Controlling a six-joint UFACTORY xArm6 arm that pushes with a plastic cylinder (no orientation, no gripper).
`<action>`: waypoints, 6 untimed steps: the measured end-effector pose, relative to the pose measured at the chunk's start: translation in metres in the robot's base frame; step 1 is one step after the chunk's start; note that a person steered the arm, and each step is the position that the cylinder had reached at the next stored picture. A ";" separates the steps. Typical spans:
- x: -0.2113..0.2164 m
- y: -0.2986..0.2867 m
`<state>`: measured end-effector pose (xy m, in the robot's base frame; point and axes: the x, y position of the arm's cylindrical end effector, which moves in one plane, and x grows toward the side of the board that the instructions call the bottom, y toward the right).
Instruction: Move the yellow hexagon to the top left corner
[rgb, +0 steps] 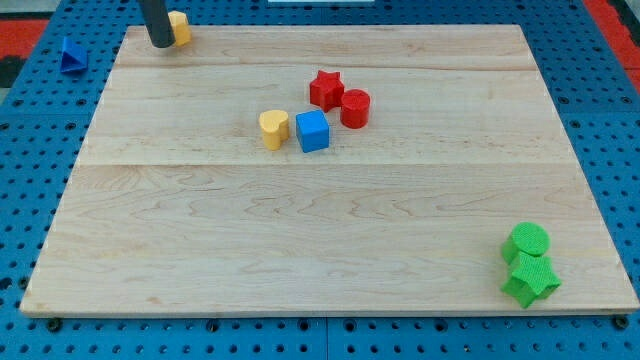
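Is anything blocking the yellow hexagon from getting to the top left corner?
No. The yellow hexagon already sits near the board's top left corner, with my tip touching its left side. The other blocks lie far away, mid-board and bottom right.

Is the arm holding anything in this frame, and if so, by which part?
Nothing is held. My tip only presses against the view's left side of the yellow hexagon block at the wooden board's top left corner.

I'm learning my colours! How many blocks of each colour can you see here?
Yellow: 2, the yellow hexagon beside my tip, and the yellow heart
Red: 2, the red star and red cylinder
Blue: 2, the blue cube and blue triangle
Green: 2, the green cylinder and green star
Total: 8
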<state>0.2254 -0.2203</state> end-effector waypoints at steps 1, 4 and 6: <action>-0.001 0.000; 0.003 0.000; 0.027 0.034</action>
